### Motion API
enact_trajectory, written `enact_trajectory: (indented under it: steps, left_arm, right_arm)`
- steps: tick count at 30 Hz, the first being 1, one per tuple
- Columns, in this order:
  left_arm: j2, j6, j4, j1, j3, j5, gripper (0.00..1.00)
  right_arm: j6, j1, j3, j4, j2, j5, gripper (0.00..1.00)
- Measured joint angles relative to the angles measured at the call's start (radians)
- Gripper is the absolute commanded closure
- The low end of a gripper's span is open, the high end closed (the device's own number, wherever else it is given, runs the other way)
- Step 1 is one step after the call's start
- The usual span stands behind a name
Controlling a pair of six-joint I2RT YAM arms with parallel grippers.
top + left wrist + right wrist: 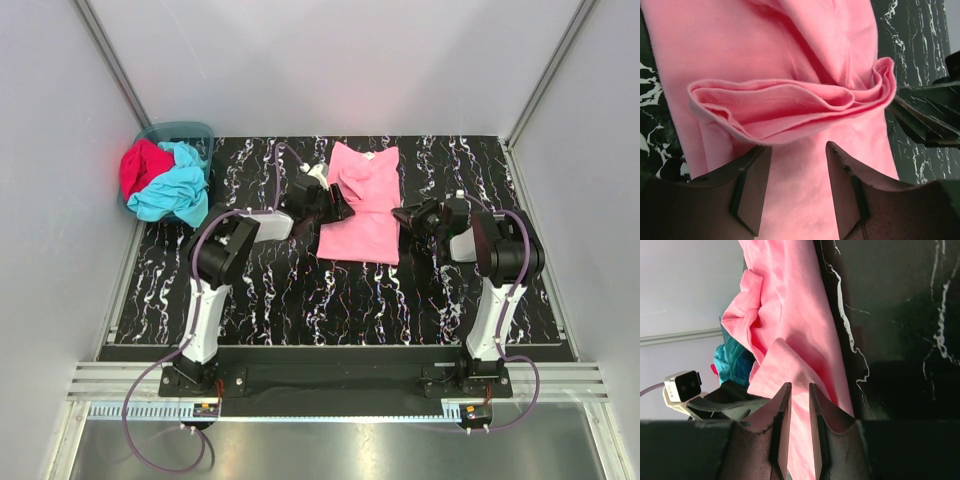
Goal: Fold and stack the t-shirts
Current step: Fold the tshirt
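Nearest, the dark surface (300,300) gives open room. The left claw (799,150) is half open at the pink t-shirt (362,210)'s bunched left edge. The right claw (797,386) is narrow at the right edge, and I cannot tell whether it grips. At far left, the turquoise t-shirt (175,192) and red t-shirt (143,166) heap in the basket (185,128).

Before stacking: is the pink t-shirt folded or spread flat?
Partly folded: the pink t-shirt lies on the table with one edge doubled over in a loose ridge, not a tidy packet.

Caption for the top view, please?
Left gripper and right gripper flank pink shirt; red shirt, turquoise shirt in basket.
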Motion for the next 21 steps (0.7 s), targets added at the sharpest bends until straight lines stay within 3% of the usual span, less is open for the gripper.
enact_trajectory:
  steps: [9, 21]
  left_arm:
    - [0.038, -0.002, -0.01, 0.007, 0.107, 0.017, 0.47]
    - [0.038, 0.002, -0.018, 0.036, 0.117, 0.024, 0.47]
  right_arm:
    - [-0.003, 0.0, -0.034, 0.002, -0.017, 0.0, 0.74]
    - [-0.003, 0.0, 0.002, 0.002, -0.017, 0.0, 0.74]
